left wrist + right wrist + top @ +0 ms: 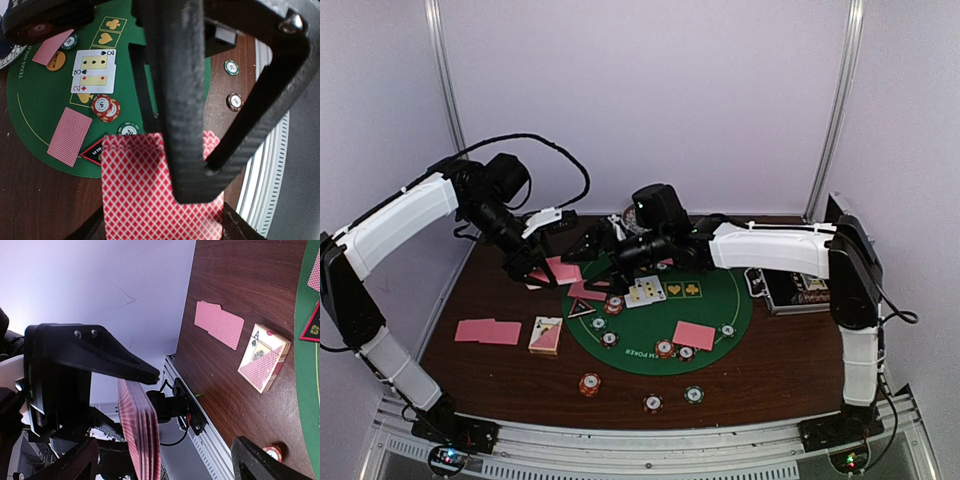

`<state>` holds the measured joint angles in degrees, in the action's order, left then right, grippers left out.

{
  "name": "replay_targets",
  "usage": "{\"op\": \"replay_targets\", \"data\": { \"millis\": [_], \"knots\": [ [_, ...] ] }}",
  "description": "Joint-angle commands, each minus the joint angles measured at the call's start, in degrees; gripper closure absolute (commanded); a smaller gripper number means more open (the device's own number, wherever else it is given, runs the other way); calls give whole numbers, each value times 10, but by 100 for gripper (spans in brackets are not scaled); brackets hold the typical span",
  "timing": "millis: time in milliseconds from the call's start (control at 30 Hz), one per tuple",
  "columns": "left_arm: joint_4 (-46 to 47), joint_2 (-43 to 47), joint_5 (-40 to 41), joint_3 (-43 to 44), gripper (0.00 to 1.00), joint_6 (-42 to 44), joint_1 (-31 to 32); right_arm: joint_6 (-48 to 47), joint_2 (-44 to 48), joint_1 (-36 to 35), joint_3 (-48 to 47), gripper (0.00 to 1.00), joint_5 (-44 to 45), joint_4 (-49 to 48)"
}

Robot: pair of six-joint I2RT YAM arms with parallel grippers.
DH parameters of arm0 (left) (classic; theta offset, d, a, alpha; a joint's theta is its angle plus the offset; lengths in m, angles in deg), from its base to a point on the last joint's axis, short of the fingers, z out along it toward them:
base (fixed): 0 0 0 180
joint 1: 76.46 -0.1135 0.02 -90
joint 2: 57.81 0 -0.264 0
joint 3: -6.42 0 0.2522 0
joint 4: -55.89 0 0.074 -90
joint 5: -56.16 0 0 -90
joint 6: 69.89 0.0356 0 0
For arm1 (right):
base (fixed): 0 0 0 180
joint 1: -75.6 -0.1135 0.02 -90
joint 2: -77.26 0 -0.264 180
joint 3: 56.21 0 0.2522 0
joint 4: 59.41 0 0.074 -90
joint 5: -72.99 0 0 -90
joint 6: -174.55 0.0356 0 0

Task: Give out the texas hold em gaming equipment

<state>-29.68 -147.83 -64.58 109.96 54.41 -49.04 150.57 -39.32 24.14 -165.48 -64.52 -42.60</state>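
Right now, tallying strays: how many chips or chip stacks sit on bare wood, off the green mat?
3, all toward the front: an orange stack at left, a red-edged chip in the middle, a green chip right of it. Others may be hidden farther back.

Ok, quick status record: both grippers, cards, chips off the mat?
left gripper: shut on a stack of pink-backed cards, by the left side of the green mat
right gripper: open, close beside that stack
face-up cards: overlapping on the mat
card box: on bare wood left of the mat
loose chips: three on the wood near the front edge
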Motion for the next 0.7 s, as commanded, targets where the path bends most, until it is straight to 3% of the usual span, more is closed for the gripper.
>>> {"op": "replay_targets", "data": {
  "millis": [0,300,667],
  "knots": [
    [16,-2,-18,16,100,-5,-4,56,-35,-7,-36,5,-28,-82],
    [14,2,-20,12,100,-2,-4,86,-84,-11,-76,10,-40,-96],
    [14,7,-19,11,100,-2,-4,63,-71,0,-37,30,-53,-64]
  ]
}}
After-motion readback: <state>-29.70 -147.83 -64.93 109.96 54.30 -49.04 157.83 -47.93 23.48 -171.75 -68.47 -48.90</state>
